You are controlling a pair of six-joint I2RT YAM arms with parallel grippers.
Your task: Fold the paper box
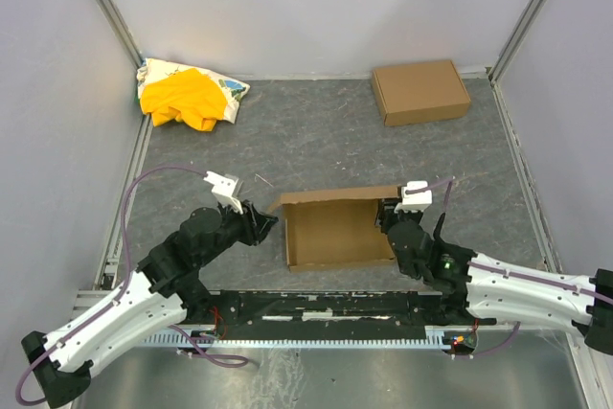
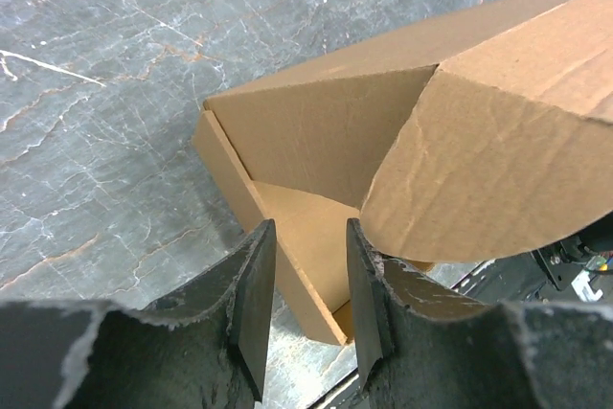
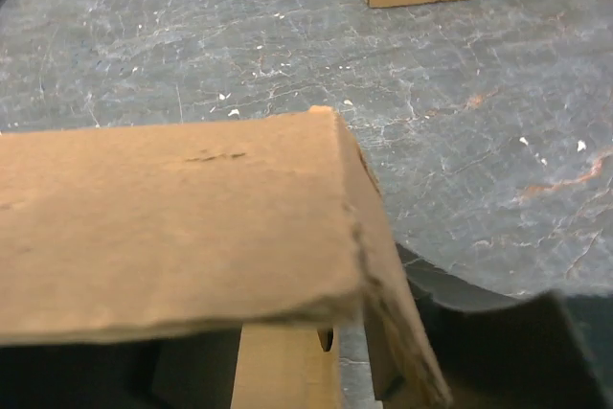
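Observation:
The paper box (image 1: pixel 335 229) lies half folded at the table's near middle, its walls up and its back flap raised. My left gripper (image 1: pixel 264 221) is at the box's left wall. In the left wrist view the fingers (image 2: pixel 255 302) stand apart, open, with the near end of that wall (image 2: pixel 287 265) between them untouched and a curved flap (image 2: pixel 498 160) hanging over the right one. My right gripper (image 1: pixel 391 223) is at the box's right side. There a flap of the box (image 3: pixel 172 227) covers the lower left of the view, and the little that shows of the right gripper (image 3: pixel 306 375) looks open.
A ready-made brown cardboard box (image 1: pixel 421 91) sits at the back right. A yellow-and-white cloth heap (image 1: pixel 192 95) lies in the back left corner. White walls close three sides. A black rail (image 1: pixel 316 308) runs along the near edge between the arm bases.

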